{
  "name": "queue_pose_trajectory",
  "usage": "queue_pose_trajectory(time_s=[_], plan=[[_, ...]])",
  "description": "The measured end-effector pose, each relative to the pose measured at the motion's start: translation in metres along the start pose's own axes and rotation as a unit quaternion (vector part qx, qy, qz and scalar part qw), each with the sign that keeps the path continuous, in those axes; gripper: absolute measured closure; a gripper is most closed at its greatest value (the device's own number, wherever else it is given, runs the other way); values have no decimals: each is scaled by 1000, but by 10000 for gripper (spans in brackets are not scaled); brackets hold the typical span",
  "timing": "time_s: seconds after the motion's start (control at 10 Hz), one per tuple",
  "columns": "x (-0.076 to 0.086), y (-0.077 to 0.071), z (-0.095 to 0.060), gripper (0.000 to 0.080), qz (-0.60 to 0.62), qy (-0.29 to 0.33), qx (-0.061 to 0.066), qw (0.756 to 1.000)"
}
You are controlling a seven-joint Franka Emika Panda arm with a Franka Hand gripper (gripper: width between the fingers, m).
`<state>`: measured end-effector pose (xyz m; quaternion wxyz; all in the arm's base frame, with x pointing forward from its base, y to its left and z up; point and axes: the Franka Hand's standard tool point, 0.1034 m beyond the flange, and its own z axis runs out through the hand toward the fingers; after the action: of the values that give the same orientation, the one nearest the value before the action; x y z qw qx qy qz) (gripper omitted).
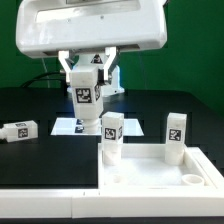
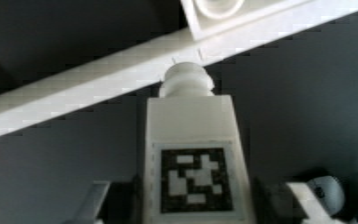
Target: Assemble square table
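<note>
My gripper (image 1: pixel 86 92) hangs below the white arm at the back and is shut on a white leg (image 1: pixel 86 104) with a black-and-white tag, held upright well above the black table. In the wrist view this leg (image 2: pixel 194 130) fills the middle between the two fingers (image 2: pixel 105 203), and its round tip points away from the camera. The square table top (image 1: pixel 150 175), white with a raised rim and round sockets, lies at the front of the exterior view's right. Two legs stand upright on it, one at its far-left corner (image 1: pixel 112 136) and one at its far-right corner (image 1: pixel 176 138).
Another tagged leg (image 1: pixel 20 130) lies on its side on the black table at the exterior view's left. The marker board (image 1: pixel 66 126) lies flat behind the held leg. A white ledge (image 1: pixel 45 205) runs along the front. In the wrist view a white band (image 2: pixel 78 80) crosses beyond the leg's tip.
</note>
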<state>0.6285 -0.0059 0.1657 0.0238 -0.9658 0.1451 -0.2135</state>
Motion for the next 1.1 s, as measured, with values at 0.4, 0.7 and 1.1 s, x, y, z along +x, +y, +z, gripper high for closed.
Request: queue_pose_trajectory(time_s=[0.4, 0.7, 1.1], plan=[[-12, -56, 10, 515, -48, 17, 12, 999], [-14, -58, 12, 515, -50, 20, 12, 998], [-33, -78, 34, 515, -81, 51, 13, 995]])
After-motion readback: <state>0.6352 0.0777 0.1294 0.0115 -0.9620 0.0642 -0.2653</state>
